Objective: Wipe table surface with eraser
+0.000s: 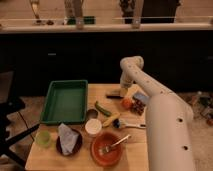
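**Eraser** [113, 95]: a small, flat, dark oblong block. It was recorded lying flat on the far part of the light tan wooden table surface [82, 160], just past the far right corner of the green rectangular plastic tray [65, 102] and beyond the green cucumber [102, 108].

**Gripper** [122, 92]: carried on the white arm, which was folded down from a raised elbow. It was set low over the table at the eraser's right end. It was closed, but whether it was clamped on the block could not be told, and contact could not be confirmed.

**Handling (judged):**
- The block was expected to be light, stiff at the base and softer on its tan upper part.
- It was thought neither fragile nor slippery.
- Hold was best taken across the narrow width at mid-length, so that the block was kept flat on the wood and not pivoted under sideways drag.

**Also listed on the table:**
- a round orange-red fruit [127, 103]
- a coloured packet [140, 102]
- a dark-headed brush with a thin black-tipped white handle [122, 124]
- a white cup [93, 126]
- an orange bowl [94, 151] holding a fork [116, 144]
- a dark plate [76, 146] bearing a crumpled pale cloth [65, 134]
- a pale green cup [43, 138]
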{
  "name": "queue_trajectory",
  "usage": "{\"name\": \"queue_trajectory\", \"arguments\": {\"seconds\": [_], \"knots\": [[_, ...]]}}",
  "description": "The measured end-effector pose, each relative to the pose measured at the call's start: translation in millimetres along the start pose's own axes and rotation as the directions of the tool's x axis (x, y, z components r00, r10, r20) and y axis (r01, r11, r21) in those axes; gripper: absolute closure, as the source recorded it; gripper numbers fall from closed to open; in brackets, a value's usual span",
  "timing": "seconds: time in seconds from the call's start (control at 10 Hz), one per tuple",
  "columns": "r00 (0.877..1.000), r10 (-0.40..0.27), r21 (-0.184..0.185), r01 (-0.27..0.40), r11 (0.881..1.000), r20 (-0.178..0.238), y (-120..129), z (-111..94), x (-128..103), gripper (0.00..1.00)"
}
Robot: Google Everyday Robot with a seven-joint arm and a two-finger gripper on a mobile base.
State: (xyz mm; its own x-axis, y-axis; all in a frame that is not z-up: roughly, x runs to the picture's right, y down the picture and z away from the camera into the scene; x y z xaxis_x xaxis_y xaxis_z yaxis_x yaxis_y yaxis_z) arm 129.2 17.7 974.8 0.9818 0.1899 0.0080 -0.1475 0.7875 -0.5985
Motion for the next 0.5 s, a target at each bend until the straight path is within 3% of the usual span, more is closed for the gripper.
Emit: {"name": "queue_trajectory", "arguments": {"seconds": [0.5], "knots": [[0.990, -0.136, -0.022, 0.137, 0.990, 0.032, -2, 6, -54, 0.99]]}}
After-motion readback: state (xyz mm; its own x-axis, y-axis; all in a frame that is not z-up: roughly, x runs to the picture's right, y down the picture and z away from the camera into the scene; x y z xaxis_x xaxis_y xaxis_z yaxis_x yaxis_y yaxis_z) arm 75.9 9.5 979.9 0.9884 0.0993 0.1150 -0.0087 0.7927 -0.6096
